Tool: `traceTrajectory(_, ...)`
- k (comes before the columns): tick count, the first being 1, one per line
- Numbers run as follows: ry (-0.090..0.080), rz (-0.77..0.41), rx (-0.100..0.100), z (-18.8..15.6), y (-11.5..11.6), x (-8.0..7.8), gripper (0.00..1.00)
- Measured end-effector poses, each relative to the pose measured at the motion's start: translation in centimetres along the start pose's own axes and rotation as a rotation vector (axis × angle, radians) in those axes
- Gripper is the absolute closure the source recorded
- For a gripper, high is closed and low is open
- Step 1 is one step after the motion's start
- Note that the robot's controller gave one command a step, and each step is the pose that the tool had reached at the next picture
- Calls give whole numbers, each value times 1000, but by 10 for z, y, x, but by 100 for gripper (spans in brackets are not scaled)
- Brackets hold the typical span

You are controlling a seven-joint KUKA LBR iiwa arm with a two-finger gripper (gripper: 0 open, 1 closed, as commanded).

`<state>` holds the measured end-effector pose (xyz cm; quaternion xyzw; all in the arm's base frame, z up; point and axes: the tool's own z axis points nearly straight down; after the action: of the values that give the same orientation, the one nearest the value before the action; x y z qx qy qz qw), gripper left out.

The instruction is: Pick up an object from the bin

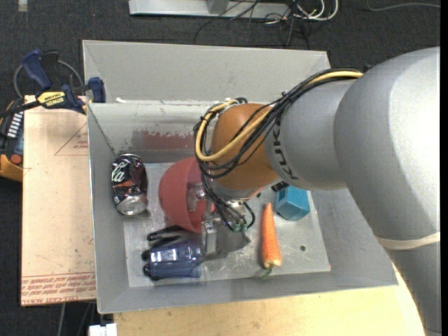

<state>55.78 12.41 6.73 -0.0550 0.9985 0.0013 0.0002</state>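
Grey metal bin (105, 243) with five loose items, arm (350, 131) reaching in.
Arm with orange wrist cover (241, 145) over bin centre. Red bowl (175, 191), on its side, mid-bin. Blue-and-black object (171, 257), front left. Crushed drinks can (129, 184), left wall. Carrot (269, 236), lying front to back, right of centre. Blue block (292, 203), just beside the carrot's top. Tool (213, 240) low between red bowl and blue-and-black object, nearest both; opening cannot be told, no item seen in its hold.
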Motion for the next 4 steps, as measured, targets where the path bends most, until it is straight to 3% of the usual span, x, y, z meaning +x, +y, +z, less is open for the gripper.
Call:
traceTrajectory(1,-1,353,0,-3,-1,9,100)
traceTrajectory(4,2,354,0,-17,-1,10,100)
